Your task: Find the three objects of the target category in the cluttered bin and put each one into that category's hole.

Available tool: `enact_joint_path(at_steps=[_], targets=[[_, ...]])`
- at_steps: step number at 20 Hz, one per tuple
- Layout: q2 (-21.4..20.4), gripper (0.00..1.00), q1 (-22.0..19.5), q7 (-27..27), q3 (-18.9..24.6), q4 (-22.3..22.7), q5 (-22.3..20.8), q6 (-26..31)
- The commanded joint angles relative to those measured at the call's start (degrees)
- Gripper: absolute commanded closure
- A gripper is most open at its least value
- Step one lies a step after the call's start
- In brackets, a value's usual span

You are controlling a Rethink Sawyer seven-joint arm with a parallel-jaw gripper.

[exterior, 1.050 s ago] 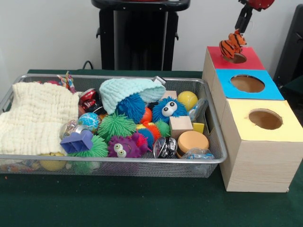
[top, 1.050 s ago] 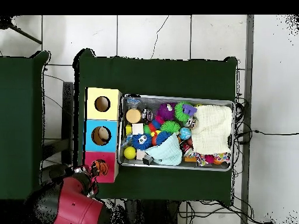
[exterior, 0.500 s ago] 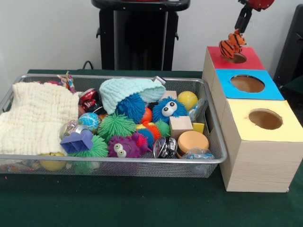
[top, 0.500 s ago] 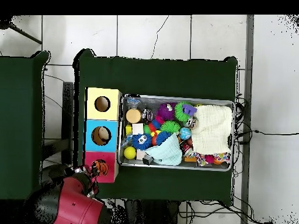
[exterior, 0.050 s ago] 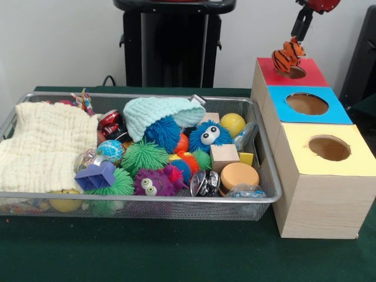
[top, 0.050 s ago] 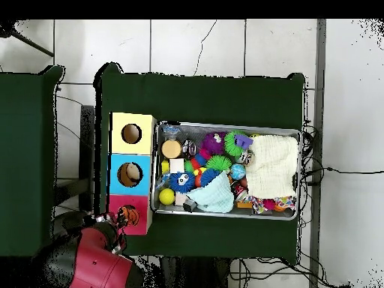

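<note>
A striped orange tiger toy (exterior, 0.050 s ago: 286, 56) hangs just over the hole of the red-topped box (exterior, 0.050 s ago: 314, 76) at the far right. My gripper (exterior, 0.050 s ago: 299, 35) reaches down from the top edge and is shut on the toy's upper end. In the overhead view the tiger toy (top, 0.050 s ago: 130, 216) shows over the red box (top, 0.050 s ago: 116, 206), with my red arm (top, 0.050 s ago: 90, 264) below it. The wire bin (exterior, 0.050 s ago: 147, 200) to the left holds several spiky balls, a blue googly-eyed fuzzy toy (exterior, 0.050 s ago: 208, 136) and a purple one (exterior, 0.050 s ago: 151, 183).
A blue-topped box (exterior, 0.050 s ago: 338, 114) and a yellow-topped box (exterior, 0.050 s ago: 294, 147) stand in a row nearer than the red one. In the bin lie a cream cloth (exterior, 0.050 s ago: 44, 147), a mint knitted hat (exterior, 0.050 s ago: 155, 114), wooden blocks and a yellow ball (exterior, 0.050 s ago: 232, 124).
The tiger toy has not moved in the gripper over the red box's hole. Nothing in the bin has moved.
</note>
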Motion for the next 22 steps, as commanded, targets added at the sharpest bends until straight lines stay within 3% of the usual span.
enact_joint_path(at_steps=[1,22], targets=[[0.3,0.0,-2.0,12.0,6.5,0.8,1.9,-3.3],[-1.0,0.0,-3.0,10.6,7.1,1.8,1.6,-3.1]])
